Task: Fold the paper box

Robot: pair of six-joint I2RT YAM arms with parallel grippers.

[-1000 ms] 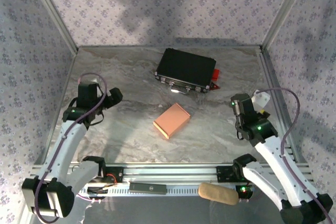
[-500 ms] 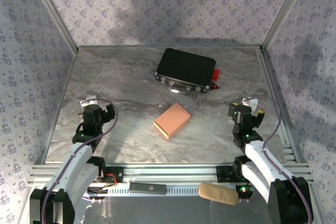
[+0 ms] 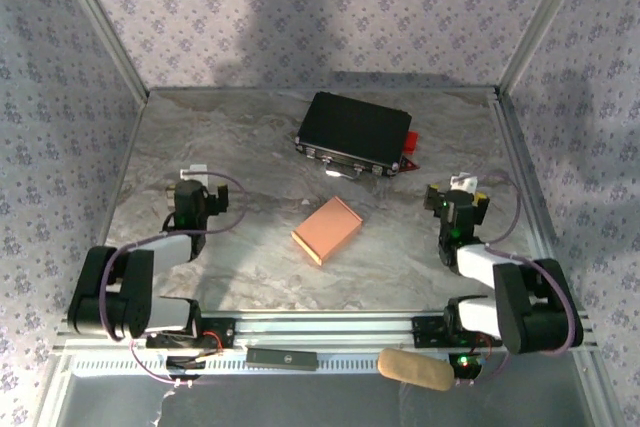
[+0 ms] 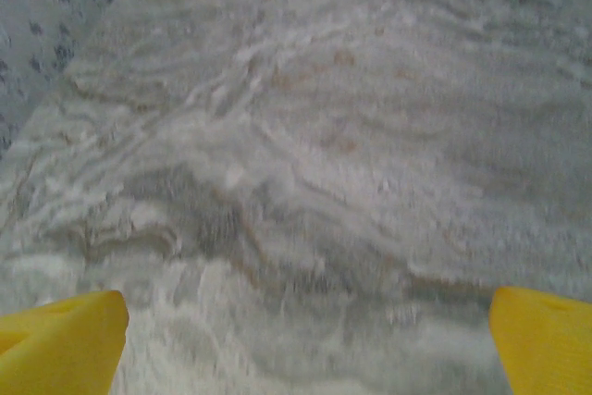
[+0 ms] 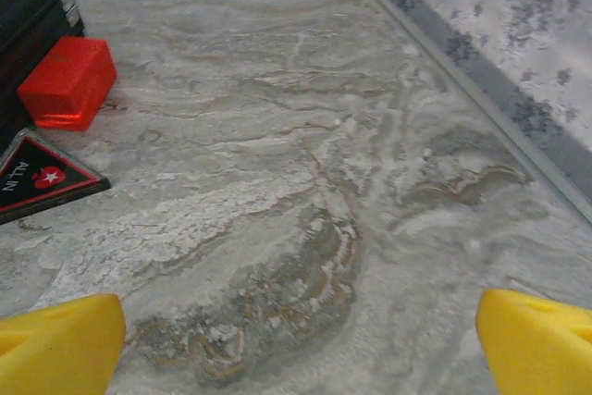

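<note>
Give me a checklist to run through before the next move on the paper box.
1. Left gripper open, holding nothing: ok.
2. Right gripper open, holding nothing: ok.
3. Paper box lies on the table, apart from both grippers: ok.
4. Black case stands apart from the box: ok.
5. All box flaps tucked in: cannot tell, too small in the top view.
</note>
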